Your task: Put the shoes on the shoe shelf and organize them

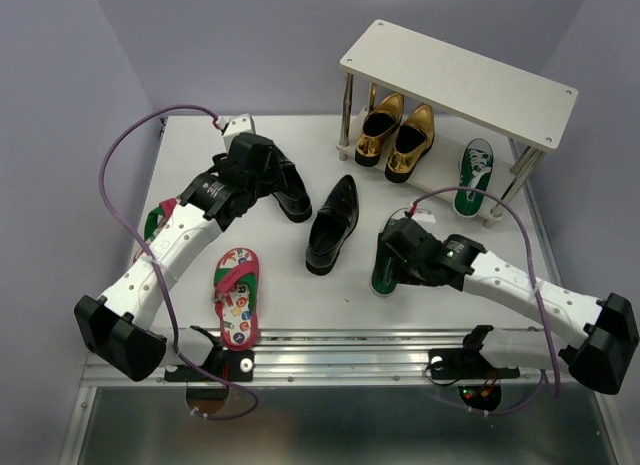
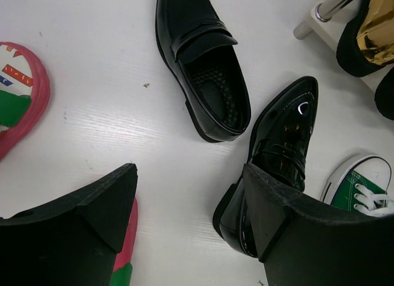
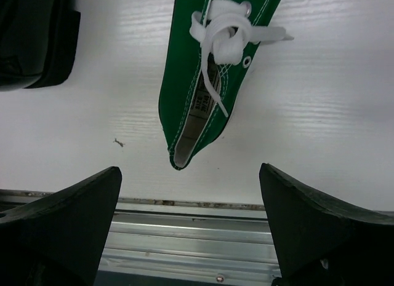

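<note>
Right gripper (image 3: 189, 172), fingers wide, hovers over loose green sneaker (image 3: 203, 95) near front edge, likely lining up a grab. Left gripper (image 2: 189, 169), also wide, sits over black loafer (image 2: 280, 144). Behind, shoe shelf (image 1: 460, 80) shelters gold loafers (image 1: 398, 135) and second sneaker (image 1: 477, 170) underneath.

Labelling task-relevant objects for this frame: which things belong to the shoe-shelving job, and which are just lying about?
Job:
- shoe shelf
- gold loafers
- black loafers
- green sneakers
- flip-flops

Lying about:
- purple cables
- metal rail at the near edge
- small speck of debris
</note>
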Motion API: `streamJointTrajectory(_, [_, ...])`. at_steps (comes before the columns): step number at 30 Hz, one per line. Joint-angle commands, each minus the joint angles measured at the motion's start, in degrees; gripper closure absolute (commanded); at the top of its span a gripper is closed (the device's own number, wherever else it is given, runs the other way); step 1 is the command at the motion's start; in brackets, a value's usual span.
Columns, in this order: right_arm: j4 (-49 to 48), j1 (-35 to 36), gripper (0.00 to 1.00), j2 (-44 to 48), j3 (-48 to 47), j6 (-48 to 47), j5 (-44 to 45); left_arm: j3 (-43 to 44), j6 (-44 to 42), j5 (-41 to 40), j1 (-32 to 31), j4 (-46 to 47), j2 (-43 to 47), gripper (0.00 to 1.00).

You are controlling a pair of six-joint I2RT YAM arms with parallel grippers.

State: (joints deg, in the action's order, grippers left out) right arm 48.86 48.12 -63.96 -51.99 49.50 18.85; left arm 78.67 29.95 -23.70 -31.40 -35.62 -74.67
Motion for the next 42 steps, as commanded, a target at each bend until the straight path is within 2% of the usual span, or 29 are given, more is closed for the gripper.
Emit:
streamJointTrajectory(1, [-3.5, 4.8, 0.03, -3.9, 0.2, 8.7, 6.8, -1.3, 0.7, 0.6, 0.5, 2.7, 2.6, 0.20])
streamJointTrajectory(3, [-4.0, 5.9, 0.10, -6.8, 0.5, 9.7, 7.5, -1.7, 0.3, 0.8, 0.8, 2.7, 2.4, 0.20])
streamJointTrajectory(4, [-4.3, 5.9, 0.10, -6.8, 0.7, 10.0, 8.0, -1.8, 0.3, 0.8, 0.8, 2.8, 2.3, 0.20])
streamJointTrajectory(7, [-5.6, 5.9, 0.27, -8.7, 1.8, 11.0, 9.3, -1.9, -0.2, 0.7, 1.1, 3.0, 2.3, 0.20])
streamJointTrajectory(9, [-7.4, 5.9, 0.32, -9.7, 2.7, 11.0, 9.5, -2.4, -0.5, 0.6, 1.3, 3.4, 2.4, 0.20])
streamJointTrajectory(15, [-9.6, 5.9, 0.35, -14.5, 3.5, 12.5, 9.2, -3.0, -1.3, 1.4, 2.0, 4.2, 2.3, 0.20])
streamJointTrajectory(17, [-10.6, 5.9, 0.40, -15.0, 3.9, 12.8, 9.9, -3.3, -1.7, 1.6, 2.1, 4.6, 2.3, 0.20])
streamJointTrajectory(18, [-10.7, 5.9, 0.47, -15.1, 4.1, 13.1, 10.1, -3.4, -1.7, 1.7, 2.3, 4.7, 2.3, 0.20])
streamJointTrajectory(19, [-10.8, 5.9, 0.47, -15.3, 4.1, 13.3, 10.5, -3.4, -1.7, 1.8, 2.3, 4.8, 2.3, 0.20])
streamJointTrajectory(21, [-10.9, 5.9, 0.57, -15.6, 4.2, 13.5, 11.1, -3.5, -1.8, 2.1, 2.4, 5.0, 2.3, 0.20])
streamJointTrajectory(23, [-10.7, 5.9, 0.71, -16.2, 4.3, 13.6, 11.6, -3.5, -1.9, 2.3, 2.5, 5.4, 2.3, 0.20])
streamJointTrajectory(24, [-10.5, 5.9, 0.86, -16.0, 4.2, 13.7, 11.7, -3.4, -1.9, 2.4, 2.7, 5.5, 2.3, 0.20])
streamJointTrajectory(26, [-9.1, 5.9, 0.99, -15.1, 3.5, 13.7, 12.3, -3.2, -2.1, 2.6, 2.7, 5.5, 2.2, 0.20])
streamJointTrajectory(36, [5.5, 5.9, 0.99, -4.4, -4.0, 12.7, 18.1, -2.2, -2.1, 3.3, 3.1, 6.4, 1.8, 0.20])
streamJointTrajectory(42, [10.7, 5.9, 0.99, -2.6, -8.8, 12.9, 19.6, -1.5, -2.2, 4.3, 3.3, 7.0, 1.3, 0.20])
